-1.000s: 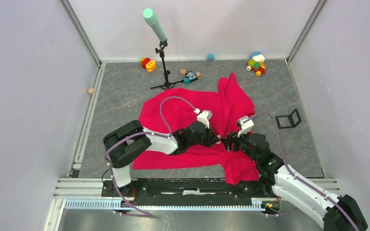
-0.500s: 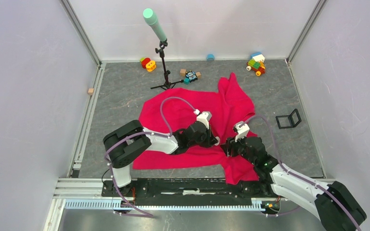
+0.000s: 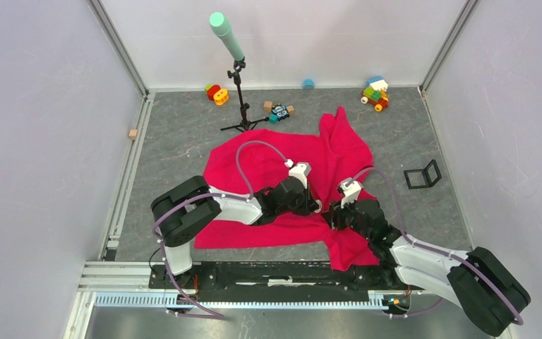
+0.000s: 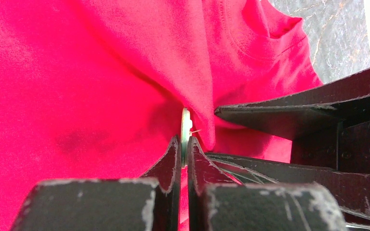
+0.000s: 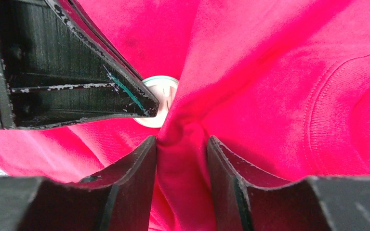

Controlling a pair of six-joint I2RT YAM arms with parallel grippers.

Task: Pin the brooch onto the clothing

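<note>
Both arms reach from the near edge of the table (image 3: 176, 145) and lie low over the near half of the shirt (image 3: 268, 162). The left arm is folded back at the elbow with its forearm running rightward. The right arm stretches in from the near right corner and angles leftward. Their tips meet over the shirt's near middle, almost touching.

The left end effector (image 4: 184, 139) is closed tight on the brooch (image 4: 185, 126). The brooch stands edge-on between the fingertips and rests against a hanging fold of the shirt. From the right wrist the brooch's pale round back (image 5: 165, 94) shows behind one left finger, pressed to the fabric.

The right end effector (image 5: 182, 139) is partly closed. A raised ridge of the shirt fills the gap between its fingers and touches both. The ribbed collar (image 5: 318, 120) curves just right of that ridge.

The shirt lies rumpled, one part bunched toward its far right.

Beyond the shirt's far edge stands a tripod stand (image 3: 238, 92) with a green-tipped tube. Toy blocks (image 3: 278, 110) lie scattered along the far edge of the table. A small black frame (image 3: 423, 174) sits to the right of the shirt, and a wooden cube (image 3: 133, 133) lies far to its left.
</note>
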